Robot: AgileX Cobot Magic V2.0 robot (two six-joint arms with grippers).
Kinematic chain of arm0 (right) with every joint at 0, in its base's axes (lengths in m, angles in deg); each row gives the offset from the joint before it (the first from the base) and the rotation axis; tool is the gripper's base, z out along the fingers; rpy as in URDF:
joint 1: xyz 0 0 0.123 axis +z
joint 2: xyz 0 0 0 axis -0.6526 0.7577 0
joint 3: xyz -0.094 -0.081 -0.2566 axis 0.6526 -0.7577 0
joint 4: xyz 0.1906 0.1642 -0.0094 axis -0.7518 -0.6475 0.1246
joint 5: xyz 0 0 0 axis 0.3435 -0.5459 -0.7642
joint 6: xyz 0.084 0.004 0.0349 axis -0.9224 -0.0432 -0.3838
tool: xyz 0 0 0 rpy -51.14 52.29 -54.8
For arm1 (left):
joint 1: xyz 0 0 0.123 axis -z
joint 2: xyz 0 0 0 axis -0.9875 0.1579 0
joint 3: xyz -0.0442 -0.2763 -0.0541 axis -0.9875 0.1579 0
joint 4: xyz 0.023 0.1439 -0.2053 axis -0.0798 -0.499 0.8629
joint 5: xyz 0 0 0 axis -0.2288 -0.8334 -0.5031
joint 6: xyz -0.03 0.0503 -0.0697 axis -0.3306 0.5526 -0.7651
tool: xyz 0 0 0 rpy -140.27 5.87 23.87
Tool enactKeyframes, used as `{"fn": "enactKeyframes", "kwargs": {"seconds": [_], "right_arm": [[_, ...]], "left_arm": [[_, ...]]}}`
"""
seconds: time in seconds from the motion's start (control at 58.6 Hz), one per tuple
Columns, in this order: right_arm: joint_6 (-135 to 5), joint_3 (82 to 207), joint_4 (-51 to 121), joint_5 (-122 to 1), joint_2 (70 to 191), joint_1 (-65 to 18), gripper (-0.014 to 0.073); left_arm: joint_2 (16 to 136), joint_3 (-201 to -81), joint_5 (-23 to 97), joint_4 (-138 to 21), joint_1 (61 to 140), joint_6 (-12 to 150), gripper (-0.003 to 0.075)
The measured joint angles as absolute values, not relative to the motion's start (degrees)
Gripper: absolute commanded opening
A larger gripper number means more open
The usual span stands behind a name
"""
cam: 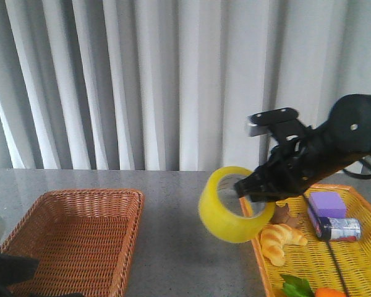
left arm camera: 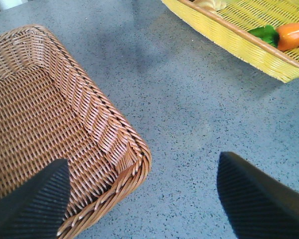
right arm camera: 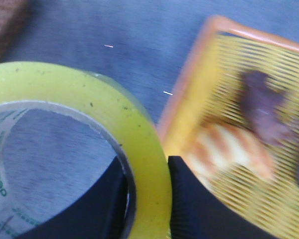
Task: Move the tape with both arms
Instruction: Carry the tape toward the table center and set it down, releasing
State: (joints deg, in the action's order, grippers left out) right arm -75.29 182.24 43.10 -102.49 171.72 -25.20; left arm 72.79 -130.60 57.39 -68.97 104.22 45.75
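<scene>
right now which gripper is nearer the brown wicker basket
Left. The left gripper hovers open over the brown wicker basket's corner; the right gripper holds the tape by the yellow basket.

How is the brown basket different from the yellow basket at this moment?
The brown basket is deep and holds nothing visible; the yellow basket is shallow and holds food and other items. The brown basket lies on the left side of the table, the yellow basket on the right. Both are woven.
</scene>
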Motion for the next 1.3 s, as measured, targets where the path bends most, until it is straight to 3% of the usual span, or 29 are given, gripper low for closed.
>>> {"fn": "enactKeyframes", "kwargs": {"seconds": [0.29,0.683,0.751,1.008,1.298], "right_arm": [[-73.21,182.24,43.53,-100.81,179.39,-16.15,0.0153],[-73.04,182.24,48.74,-101.5,186.52,-14.82,0.0179],[-73.04,182.24,48.89,-101.8,187.12,-14.82,0.0211],[-73.29,182.24,48.65,-101.29,185.56,-14.82,0.0469],[-75.0,180.23,48.76,-101.47,173.35,-14.82,0.0483]], "left_arm": [[72.79,-130.6,57.39,-68.97,104.22,45.75,0.0578],[72.79,-130.6,57.39,-68.97,104.22,45.75,0.0578],[72.79,-130.6,57.39,-68.97,104.22,45.75,0.0578],[72.79,-130.6,57.39,-68.97,104.22,45.75,0.0578],[72.79,-130.6,57.39,-68.97,104.22,45.75,0.0578]]}}
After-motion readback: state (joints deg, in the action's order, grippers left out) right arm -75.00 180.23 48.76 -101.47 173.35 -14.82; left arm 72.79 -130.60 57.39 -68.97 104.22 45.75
